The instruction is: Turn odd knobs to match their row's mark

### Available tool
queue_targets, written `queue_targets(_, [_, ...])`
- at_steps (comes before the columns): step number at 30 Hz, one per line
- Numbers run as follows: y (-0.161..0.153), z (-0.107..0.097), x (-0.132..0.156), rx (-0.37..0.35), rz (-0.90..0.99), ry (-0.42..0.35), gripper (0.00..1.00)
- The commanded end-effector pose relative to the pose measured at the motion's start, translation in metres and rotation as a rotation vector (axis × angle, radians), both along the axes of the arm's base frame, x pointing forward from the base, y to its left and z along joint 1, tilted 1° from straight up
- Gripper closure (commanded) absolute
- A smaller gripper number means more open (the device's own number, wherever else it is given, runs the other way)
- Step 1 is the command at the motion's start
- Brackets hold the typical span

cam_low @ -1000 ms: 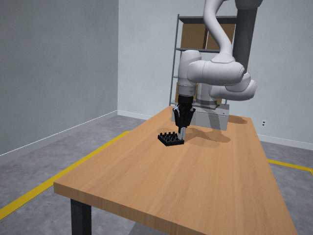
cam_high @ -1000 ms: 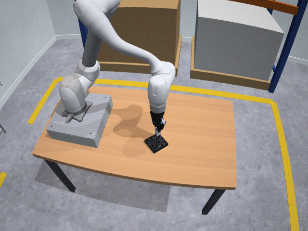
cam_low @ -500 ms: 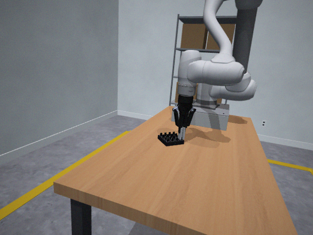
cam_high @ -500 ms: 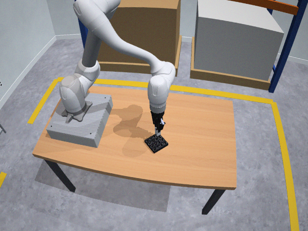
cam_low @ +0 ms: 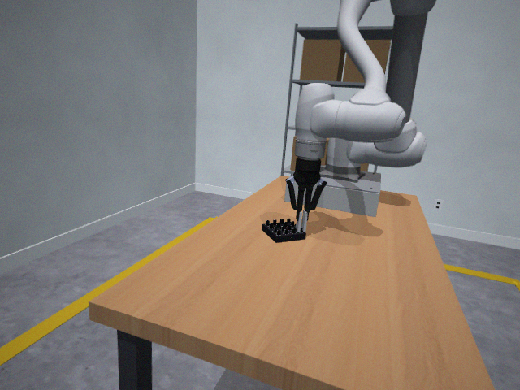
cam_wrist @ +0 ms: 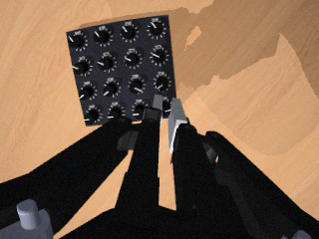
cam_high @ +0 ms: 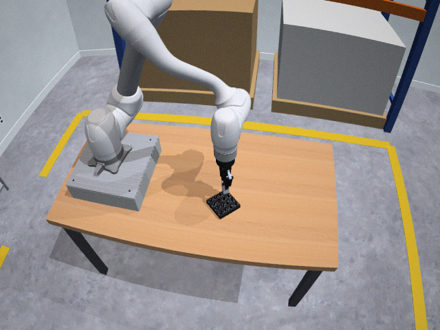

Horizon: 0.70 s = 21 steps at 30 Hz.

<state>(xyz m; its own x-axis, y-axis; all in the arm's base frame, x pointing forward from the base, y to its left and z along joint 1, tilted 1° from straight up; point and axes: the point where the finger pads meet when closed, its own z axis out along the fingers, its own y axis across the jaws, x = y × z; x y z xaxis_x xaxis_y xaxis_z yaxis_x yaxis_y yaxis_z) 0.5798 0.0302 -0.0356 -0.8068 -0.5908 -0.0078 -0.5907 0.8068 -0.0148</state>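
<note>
The fingers are clamped on a corner knob [cam_wrist: 159,102] of the knob box [cam_wrist: 123,70]; in the wrist view the knob sits at the box's lower right corner, mostly hidden between the two fingertips, so its white line cannot be read. The gripper [cam_low: 301,228] hangs straight down from the arm's white wrist [cam_low: 310,121], and in the exterior view its tips meet the box at the corner nearest the right of the frame. The black knob box [cam_high: 223,205] stands flat on the wooden desk [cam_high: 284,199], near the middle of the top view and turned at an angle to the desk's edges. Sixteen knobs in four rows show in the wrist view. The arm's grey base block [cam_high: 117,177] sits at the desk's left end in the top view, well apart from the box.
</note>
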Motion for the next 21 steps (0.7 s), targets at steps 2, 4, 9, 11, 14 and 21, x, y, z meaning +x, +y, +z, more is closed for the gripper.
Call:
queue_targets(2, [0.0001,0.0001,0.0000,-0.002,-0.076,-0.001,0.95])
queue_targets(4, [0.0001,0.0001,0.0000,-0.002,-0.123,-0.001,0.95])
queue_targets(9, [0.0001,0.0001,0.0000,0.000,-0.246,-0.002,0.95])
queue_targets(11, [0.0001,0.0001,0.0000,0.001,-0.298,-0.003,0.95])
queue_targets(14, [0.0001,0.0001,0.0000,0.002,-0.377,-0.003,0.95])
queue_targets(21, [0.0001,0.0001,0.0000,0.004,-0.512,-0.005,0.95])
